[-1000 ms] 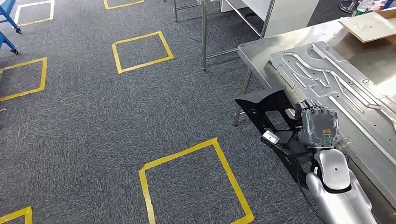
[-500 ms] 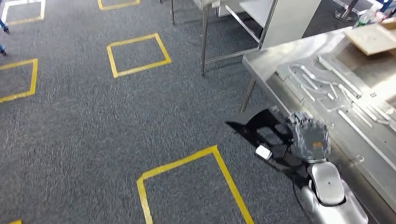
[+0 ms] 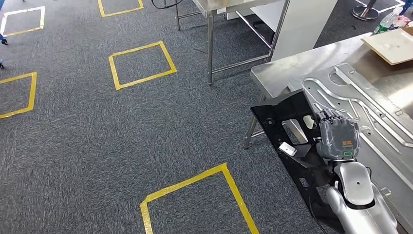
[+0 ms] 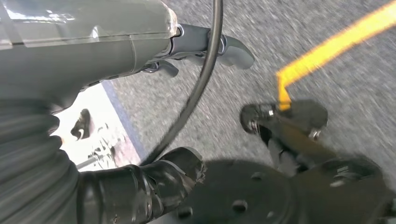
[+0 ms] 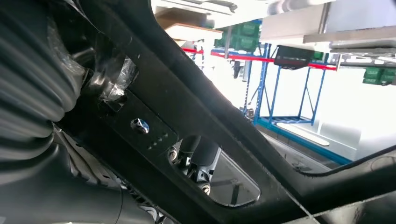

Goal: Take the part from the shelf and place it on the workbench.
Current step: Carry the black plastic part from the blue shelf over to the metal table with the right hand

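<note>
The part is a flat black panel with cut-out openings and a small white tag. My right hand grips it by one opening and holds it tilted beside the near edge of the steel workbench. The part's upper end overlaps the bench edge. In the right wrist view the black part runs across close to the camera, with dark fingers showing through an opening. My left hand hangs over the carpet with its fingers apart, holding nothing.
A large grey metal panel with raised channels lies on the workbench, and a flat tan board sits at its far end. Another steel table stands beyond. Yellow tape squares mark the grey carpet to the left.
The whole view has shifted as the camera moved. My right hand still holds the black part, which now sits closer against the workbench edge.
</note>
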Motion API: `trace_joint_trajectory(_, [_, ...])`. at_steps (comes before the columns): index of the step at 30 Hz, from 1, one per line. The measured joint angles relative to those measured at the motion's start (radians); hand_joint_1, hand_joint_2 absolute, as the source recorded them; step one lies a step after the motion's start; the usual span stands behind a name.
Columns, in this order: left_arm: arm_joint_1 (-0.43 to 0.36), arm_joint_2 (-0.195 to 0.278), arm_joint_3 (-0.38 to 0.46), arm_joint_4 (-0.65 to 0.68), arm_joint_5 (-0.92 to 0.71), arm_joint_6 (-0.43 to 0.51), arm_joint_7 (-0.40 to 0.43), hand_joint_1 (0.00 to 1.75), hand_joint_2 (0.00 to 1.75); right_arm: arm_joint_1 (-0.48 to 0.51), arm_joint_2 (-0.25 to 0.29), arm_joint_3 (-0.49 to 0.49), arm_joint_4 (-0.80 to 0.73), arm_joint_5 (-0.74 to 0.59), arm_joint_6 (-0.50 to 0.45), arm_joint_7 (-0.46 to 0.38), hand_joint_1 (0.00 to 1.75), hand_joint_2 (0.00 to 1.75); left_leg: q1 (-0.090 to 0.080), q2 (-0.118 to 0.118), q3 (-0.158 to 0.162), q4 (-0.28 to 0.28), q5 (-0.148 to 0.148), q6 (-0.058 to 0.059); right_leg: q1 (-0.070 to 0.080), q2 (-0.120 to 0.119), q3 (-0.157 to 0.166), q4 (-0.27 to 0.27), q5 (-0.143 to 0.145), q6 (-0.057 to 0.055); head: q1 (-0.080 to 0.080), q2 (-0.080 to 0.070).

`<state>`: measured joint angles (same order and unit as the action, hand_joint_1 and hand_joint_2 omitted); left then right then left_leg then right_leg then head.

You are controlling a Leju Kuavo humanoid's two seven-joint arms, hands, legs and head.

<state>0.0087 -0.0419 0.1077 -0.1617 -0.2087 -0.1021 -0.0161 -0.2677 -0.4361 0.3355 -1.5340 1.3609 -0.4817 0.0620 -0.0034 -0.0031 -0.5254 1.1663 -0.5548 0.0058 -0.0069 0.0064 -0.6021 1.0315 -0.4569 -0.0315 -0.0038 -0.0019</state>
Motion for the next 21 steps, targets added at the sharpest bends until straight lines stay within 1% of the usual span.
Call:
trace_joint_trajectory(1, [0.001,-0.001,0.0,0.0,0.0,0.0,-0.001,0.0,1.75,0.0,0.0,0.0,0.001,-0.001,0.001,0.0,1.75,1.75,0.002,0.0,-0.049,0.06,-0.02,-0.005,-0.001,0.0,0.015,-0.004,-0.01,-0.002,0.0,0.0])
trace_joint_trajectory(2, [0.001,-0.001,0.0,0.0,0.0,0.0,-0.002,0.0,1.75,0.0,0.0,0.0,0.001,-0.003,0.003,0.001,1.75,1.75,0.005,0.0,-0.096,0.103,-0.054,-0.008,-0.001,0.001,0.03,-0.005,-0.022,-0.002,-0.001,0.0])
trace_joint_trajectory(3, [0.001,-0.001,0.0,0.0,0.0,0.0,-0.002,0.0,1.75,0.0,0.001,0.0,0.001,-0.006,0.004,0.002,1.75,1.75,0.006,0.0,-0.131,0.121,-0.09,-0.01,-0.001,0.002,0.045,-0.006,-0.034,-0.002,0.0,0.0])
trace_joint_trajectory(4, [0.001,-0.001,0.0,0.0,0.0,0.0,-0.002,0.0,1.75,0.0,0.001,0.0,0.001,-0.009,0.006,0.003,1.75,1.75,0.006,0.0,-0.153,0.111,-0.109,-0.009,-0.002,0.004,0.062,-0.006,-0.047,-0.001,0.0,0.0])
trace_joint_trajectory(5, [0.002,-0.001,0.0,0.0,0.0,0.0,-0.002,0.0,1.75,0.0,0.001,0.0,0.001,-0.012,0.007,0.004,1.75,1.75,0.007,0.0,-0.162,0.078,-0.102,-0.007,-0.003,0.006,0.08,-0.006,-0.06,0.001,0.0,0.0])
trace_joint_trajectory(6, [0.004,-0.001,0.0,0.0,0.0,0.0,-0.002,0.0,1.75,0.0,0.002,0.0,0.001,-0.014,0.008,0.005,1.75,1.75,0.006,0.0,-0.162,0.024,-0.057,-0.005,-0.004,0.008,0.098,-0.006,-0.075,0.003,0.0,0.0])
trace_joint_trajectory(7, [0.008,-0.001,0.0,0.001,0.0,0.0,-0.002,0.0,1.75,0.0,0.002,0.0,0.002,-0.016,0.009,0.005,1.75,1.75,0.005,0.0,-0.159,-0.034,0.015,-0.003,-0.005,0.011,0.112,-0.005,-0.089,0.007,0.0,0.0])
trace_joint_trajectory(8, [0.01,-0.001,0.0,0.001,0.0,0.0,-0.002,0.0,1.75,0.0,0.003,0.0,0.002,-0.016,0.009,0.005,1.75,1.75,0.002,0.0,-0.154,-0.082,0.082,0.001,-0.005,0.013,0.123,-0.006,-0.101,0.013,0.0,0.0])
trace_joint_trajectory(9, [0.01,-0.001,0.0,0.002,0.0,0.001,-0.002,0.0,1.75,0.0,0.004,-0.001,0.003,-0.016,0.011,0.005,1.75,1.75,-0.001,0.0,-0.15,-0.115,0.134,0.005,-0.004,0.015,0.128,-0.01,-0.111,0.019,0.0,0.0])
trace_joint_trajectory(10, [0.009,-0.001,0.0,0.002,0.0,0.001,-0.002,0.0,1.75,0.0,0.004,-0.001,0.004,-0.016,0.012,0.005,1.75,1.75,-0.004,-0.001,-0.148,-0.13,0.159,0.012,-0.004,0.016,0.132,-0.011,-0.113,0.026,0.0,0.0])
trace_joint_trajectory(11, [0.007,-0.001,0.0,0.002,0.0,0.001,-0.002,0.0,1.75,0.0,0.004,-0.002,0.004,-0.016,0.012,0.005,1.75,1.75,-0.006,-0.002,-0.142,-0.137,0.157,0.02,-0.005,0.017,0.135,-0.012,-0.11,0.033,0.0,0.0])
trace_joint_trajectory(12, [0.005,-0.001,0.0,0.002,0.0,0.0,-0.002,0.0,1.75,0.0,0.004,-0.003,0.004,-0.016,0.013,0.005,1.75,1.75,-0.006,-0.002,-0.133,-0.146,0.157,0.028,-0.006,0.015,0.131,-0.003,-0.103,0.039,0.0,0.0])
trace_joint_trajectory(13, [0.005,-0.001,0.0,0.002,0.0,0.0,-0.002,0.0,1.75,0.0,0.004,-0.003,0.004,-0.017,0.012,0.005,1.75,1.75,-0.005,-0.002,-0.122,-0.155,0.154,0.036,-0.008,0.012,0.12,0.024,-0.093,0.043,0.0,0.0])
trace_joint_trajectory(14, [0.005,-0.001,0.0,0.002,0.0,0.0,-0.002,0.0,1.75,-0.001,0.004,-0.003,0.004,-0.017,0.012,0.005,1.75,1.75,-0.004,-0.002,-0.108,-0.162,0.151,0.043,-0.008,0.009,0.095,0.068,-0.09,0.046,0.001,0.0])
trace_joint_trajectory(15, [0.004,-0.001,0.0,0.002,0.0,0.001,-0.002,0.0,1.75,-0.001,0.004,-0.004,0.004,-0.016,0.012,0.005,1.75,1.75,-0.003,-0.002,-0.095,-0.169,0.145,0.049,-0.008,0.005,0.059,0.125,-0.099,0.049,0.001,0.0])
trace_joint_trajectory(16, [0.004,-0.001,0.0,0.002,0.0,0.001,-0.002,0.0,1.75,-0.002,0.003,-0.004,0.004,-0.016,0.012,0.005,1.75,1.75,-0.004,-0.002,-0.085,-0.171,0.138,0.054,-0.008,0.003,0.018,0.184,-0.12,0.051,0.001,0.0])
trace_joint_trajectory(17, [0.004,-0.001,0.0,0.002,0.0,0.001,-0.002,0.0,1.75,-0.002,0.003,-0.004,0.005,-0.016,0.013,0.005,1.75,1.75,-0.004,-0.002,-0.075,-0.171,0.129,0.056,-0.008,0.002,-0.022,0.233,-0.152,0.054,0.001,0.0])
trace_joint_trajectory(18, [0.004,-0.001,0.0,0.002,0.001,0.001,-0.002,0.0,1.75,-0.002,0.003,-0.004,0.005,-0.016,0.013,0.005,1.75,1.75,-0.004,-0.003,-0.064,-0.171,0.121,0.057,-0.008,0.002,-0.054,0.259,-0.181,0.056,0.001,0.0])
trace_joint_trajectory(19, [0.004,-0.001,0.0,0.002,0.003,-0.001,-0.003,0.0,1.75,-0.002,0.003,-0.004,0.006,-0.018,0.014,0.005,1.75,1.75,-0.004,-0.004,-0.052,-0.171,0.112,0.057,-0.008,0.001,-0.073,0.26,-0.195,0.057,0.001,0.0])
trace_joint_trajectory(20, [0.003,-0.001,0.0,0.002,0.005,-0.003,-0.003,0.0,1.75,-0.002,0.003,-0.005,0.007,-0.02,0.015,0.005,1.75,1.75,-0.004,-0.003,-0.038,-0.171,0.102,0.056,-0.008,0.0,-0.077,0.231,-0.181,0.055,0.001,0.0])
trace_joint_trajectory(21, [0.003,-0.002,0.0,0.002,0.007,-0.005,-0.003,0.0,1.75,-0.003,0.003,-0.006,0.007,-0.024,0.016,0.005,1.75,1.75,-0.005,-0.001,-0.023,-0.171,0.092,0.055,-0.007,-0.006,-0.069,0.178,-0.139,0.052,0.001,0.0])
